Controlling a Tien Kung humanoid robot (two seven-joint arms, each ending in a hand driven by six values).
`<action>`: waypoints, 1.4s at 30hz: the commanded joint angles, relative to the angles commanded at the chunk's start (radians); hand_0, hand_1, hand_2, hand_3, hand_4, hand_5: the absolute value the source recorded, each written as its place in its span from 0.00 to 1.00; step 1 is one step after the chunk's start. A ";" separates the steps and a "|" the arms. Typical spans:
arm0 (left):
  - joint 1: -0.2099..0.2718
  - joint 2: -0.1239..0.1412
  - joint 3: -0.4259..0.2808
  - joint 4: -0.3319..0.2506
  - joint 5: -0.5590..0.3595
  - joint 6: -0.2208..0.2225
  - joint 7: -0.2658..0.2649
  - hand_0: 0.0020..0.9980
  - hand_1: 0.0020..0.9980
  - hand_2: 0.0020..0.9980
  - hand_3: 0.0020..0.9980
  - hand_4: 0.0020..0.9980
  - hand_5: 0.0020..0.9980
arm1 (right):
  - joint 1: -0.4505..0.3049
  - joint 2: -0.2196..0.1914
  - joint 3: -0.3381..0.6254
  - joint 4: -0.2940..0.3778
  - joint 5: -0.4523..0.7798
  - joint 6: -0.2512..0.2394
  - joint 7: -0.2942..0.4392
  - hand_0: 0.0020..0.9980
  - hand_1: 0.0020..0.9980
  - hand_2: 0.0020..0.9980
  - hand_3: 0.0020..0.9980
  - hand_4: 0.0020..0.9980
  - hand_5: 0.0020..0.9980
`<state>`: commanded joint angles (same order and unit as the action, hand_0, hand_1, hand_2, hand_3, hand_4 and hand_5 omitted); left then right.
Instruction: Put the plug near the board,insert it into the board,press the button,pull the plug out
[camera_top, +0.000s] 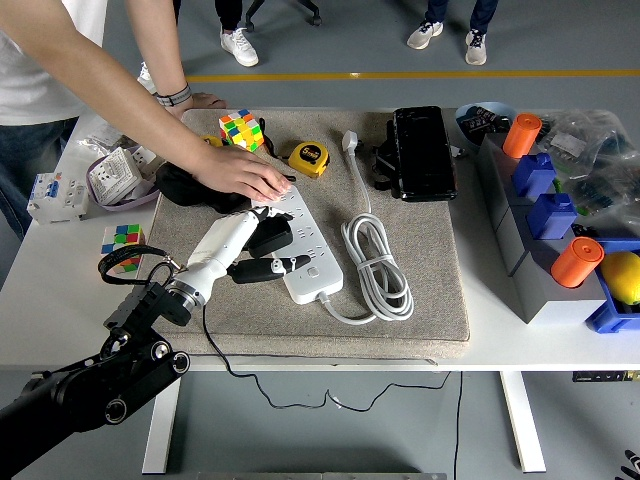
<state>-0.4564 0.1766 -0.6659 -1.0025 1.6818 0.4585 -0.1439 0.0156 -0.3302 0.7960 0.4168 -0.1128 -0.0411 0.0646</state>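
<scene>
Board (300, 243): white power strip on the grey mat (440, 290), long axis running from far-left to near-right, its coiled cable (378, 262) just to its right. A person's hand (240, 172) lies flat on the board's far end, pinning it.

Plug (267, 236): black adapter block at the board's left edge, about midway along, touching or seated on the socket face; which of the two cannot be told. Its thin black cord trails off the board's near-left side and hangs over the table's near edge.

Left hand (245, 245): white-shelled, entering from the board's near-left, closed around the plug. One dark finger (262, 268) points across the board's face toward the right side. Only this hand is in reach; the right is out of view.

Judgement: the plug lies directly under the fingers, beside the board's long axis, so the coming move is a short press or pull square to the socket face rather than a reach.

Clutter beyond the board's far end: Rubik's cube (241, 130), yellow tape measure (310, 158).
</scene>
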 joint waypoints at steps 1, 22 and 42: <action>0.000 -0.001 0.000 0.000 0.001 0.000 0.000 0.76 0.78 0.78 0.74 0.96 0.71 | 0.000 0.000 0.000 0.000 0.000 0.000 0.000 0.60 0.66 0.62 0.51 0.81 0.50; 0.066 0.072 -0.079 -0.334 -0.068 -0.042 0.028 0.64 0.67 0.69 0.73 0.97 0.70 | -0.001 -0.003 -0.003 -0.001 -0.002 0.000 0.001 0.60 0.65 0.62 0.51 0.81 0.50; 0.081 0.107 -0.123 -0.531 -0.081 -0.375 0.371 0.08 0.17 0.27 0.75 0.69 0.07 | -0.006 -0.007 -0.009 0.000 -0.002 0.002 -0.003 0.60 0.65 0.62 0.51 0.81 0.50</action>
<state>-0.3755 0.2831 -0.7885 -1.5334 1.6005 0.0833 0.2270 0.0101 -0.3369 0.7867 0.4167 -0.1150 -0.0396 0.0619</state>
